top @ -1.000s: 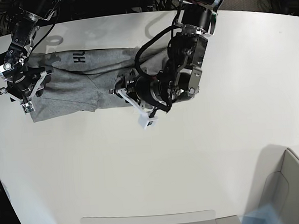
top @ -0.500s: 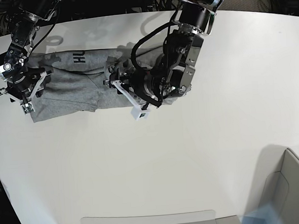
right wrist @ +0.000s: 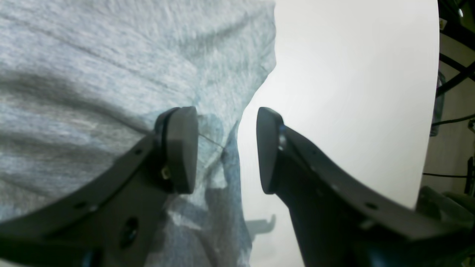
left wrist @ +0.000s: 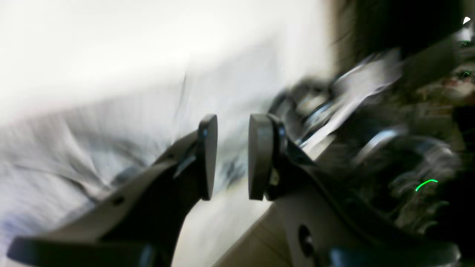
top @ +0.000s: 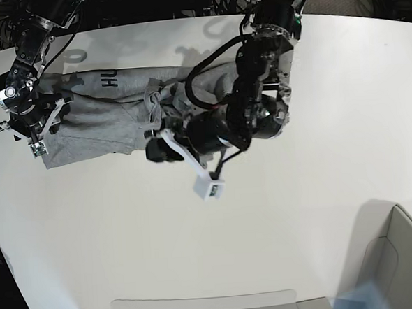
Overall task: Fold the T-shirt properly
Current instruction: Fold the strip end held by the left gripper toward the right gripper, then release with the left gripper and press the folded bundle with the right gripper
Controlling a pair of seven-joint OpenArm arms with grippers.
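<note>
T-shirt [left wrist: 55, 155] cloth shows blurred behind the left gripper [left wrist: 230, 155] in the left wrist view — flat dark pads slightly apart, nothing between them. In the right wrist view, the right gripper [right wrist: 226, 148] is part open over the heather-grey hem. From the base, the rumpled shirt lies on the white table [top: 300, 212] — far left.

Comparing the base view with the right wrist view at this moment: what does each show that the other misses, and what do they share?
Only the base view shows the whole spread of the T-shirt with its black lettering, the left gripper at the shirt's other end, and the grey bin in the corner. Only the right wrist view shows the right gripper up close, jaws open and straddling the shirt's edge, gripping nothing. Both show grey fabric lying on the white table.
</note>
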